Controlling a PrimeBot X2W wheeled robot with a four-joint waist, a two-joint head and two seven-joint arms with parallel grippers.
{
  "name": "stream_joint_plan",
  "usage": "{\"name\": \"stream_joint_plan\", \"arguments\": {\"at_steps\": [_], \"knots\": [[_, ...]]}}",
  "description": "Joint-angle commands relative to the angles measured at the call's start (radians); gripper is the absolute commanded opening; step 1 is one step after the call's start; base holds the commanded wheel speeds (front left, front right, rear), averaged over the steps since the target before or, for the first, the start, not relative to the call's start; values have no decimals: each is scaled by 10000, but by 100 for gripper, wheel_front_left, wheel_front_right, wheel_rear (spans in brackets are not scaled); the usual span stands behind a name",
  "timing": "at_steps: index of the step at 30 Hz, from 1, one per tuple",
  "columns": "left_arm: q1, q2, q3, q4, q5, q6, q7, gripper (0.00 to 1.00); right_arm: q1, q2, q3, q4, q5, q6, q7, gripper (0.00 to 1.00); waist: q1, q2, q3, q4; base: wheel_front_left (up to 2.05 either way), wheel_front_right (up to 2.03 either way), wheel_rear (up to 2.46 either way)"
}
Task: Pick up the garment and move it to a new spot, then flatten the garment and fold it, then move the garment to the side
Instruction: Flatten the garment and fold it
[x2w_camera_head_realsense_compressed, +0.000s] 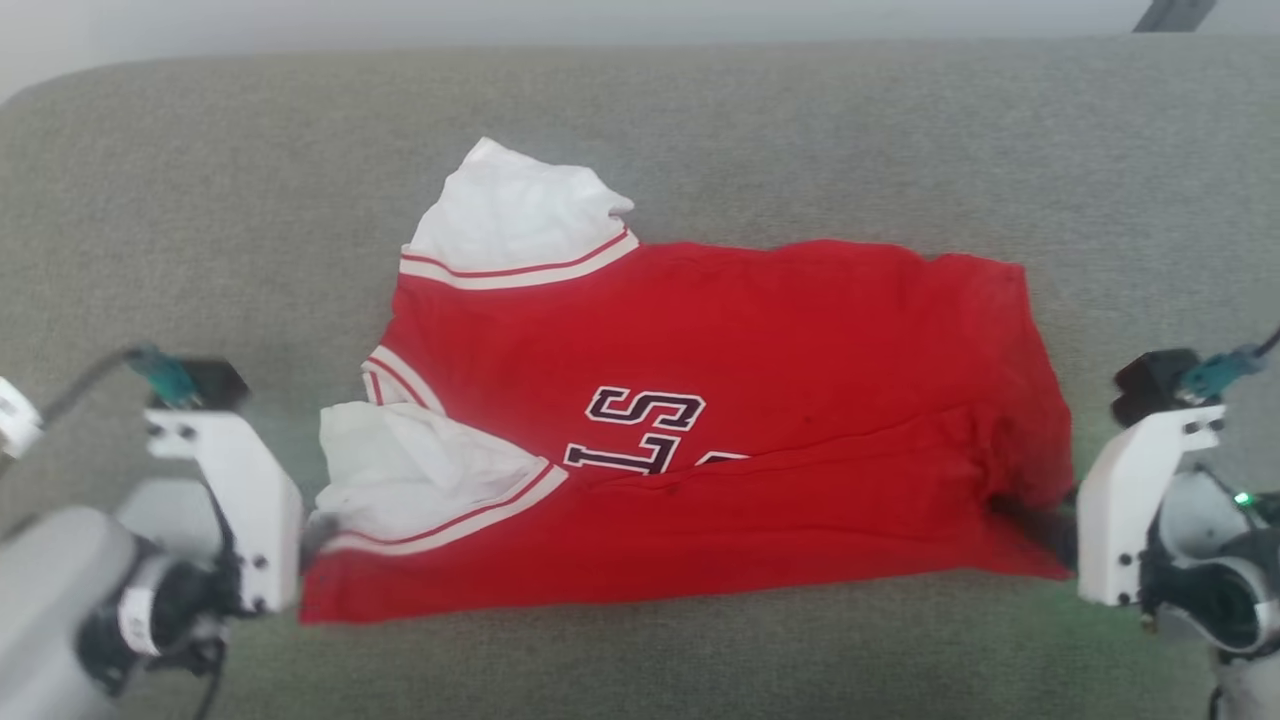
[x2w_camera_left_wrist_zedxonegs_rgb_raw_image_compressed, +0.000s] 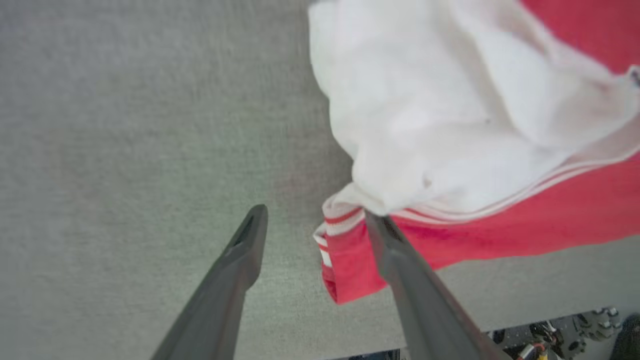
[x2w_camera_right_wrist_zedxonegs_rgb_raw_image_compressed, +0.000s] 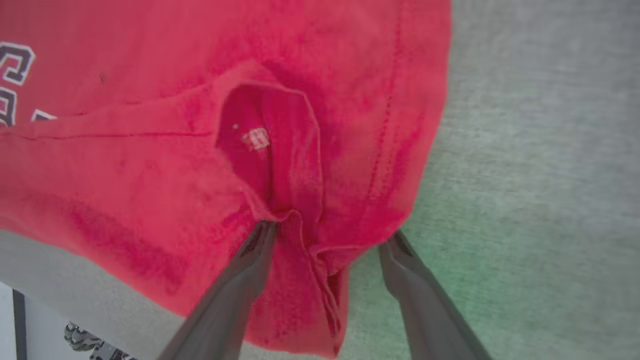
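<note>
Your jersey (x2w_camera_head_realsense_compressed: 760, 400) lies across the middle of the grey surface (x2w_camera_head_realsense_compressed: 200, 200), stretched sideways between the two arms. It is red and folded along its length. The near long edge is turned up over the front, so a straight fold line cuts through the black, white-outlined lettering (x2w_camera_head_realsense_compressed: 645, 425). You can read only "LS" and a sliver of another character, seen sideways from the head.

Both white sleeves sit at your left end. The far sleeve (x2w_camera_head_realsense_compressed: 515, 210) spreads out past the red body, and the near sleeve (x2w_camera_head_realsense_compressed: 400, 465) is crumpled on top of the folded layer. Each ends in white-and-red striped trim (x2w_camera_head_realsense_compressed: 520, 268), and a short piece of the same trim shows between them. The right end is plain red and rumpled, with a small pocket of cloth puckered open near the corner.

Your left gripper (x2w_camera_left_wrist_zedxonegs_rgb_raw_image_compressed: 316, 215) stands wide. The striped red corner lies loose between its fingers (x2w_camera_left_wrist_zedxonegs_rgb_raw_image_compressed: 245, 250), one tip against the cloth and the other over bare surface. Your right gripper (x2w_camera_right_wrist_zedxonegs_rgb_raw_image_compressed: 328, 235) is spread wide too, with a bunched ridge of red cloth lying between its fingers, unpinched.
</note>
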Motion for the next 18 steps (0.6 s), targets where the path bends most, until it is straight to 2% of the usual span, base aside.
{"name": "stream_joint_plan", "arguments": {"at_steps": [1,6,7,9,14,15,18], "knots": [[-277,236,181,-326,166,125,24,100,21,-183,-72,-169,23,-20,-308,100,0,0,-111,-143,0,0,0],[-833,981,451,-1102,445,345,346,100,-4,-316,-137,-981,53,-14,-1483,100,0,0,-231,-563,0,0,0],[-833,981,451,-1102,445,345,346,100,-4,-316,-137,-981,53,-14,-1483,100,0,0,-231,-563,0,0,0],[-1155,1143,521,-1248,635,265,387,100,-141,-267,-136,-1260,-55,-14,-2219,100,0,0,-232,-804,0,0,0],[-2185,910,579,-877,1174,-325,102,100,-468,-100,183,-1673,-411,-14,-4268,100,0,0,-168,-1452,0,0,0],[-2674,682,517,-488,1487,-648,-27,100,-642,-98,461,-1723,-588,-14,-4985,100,0,0,-113,-1737,0,0,0],[-3418,282,477,375,1760,-1218,-312,100,-967,-20,721,-1630,-862,-13,-6101,100,0,0,37,-2199,0,0,0]]}}
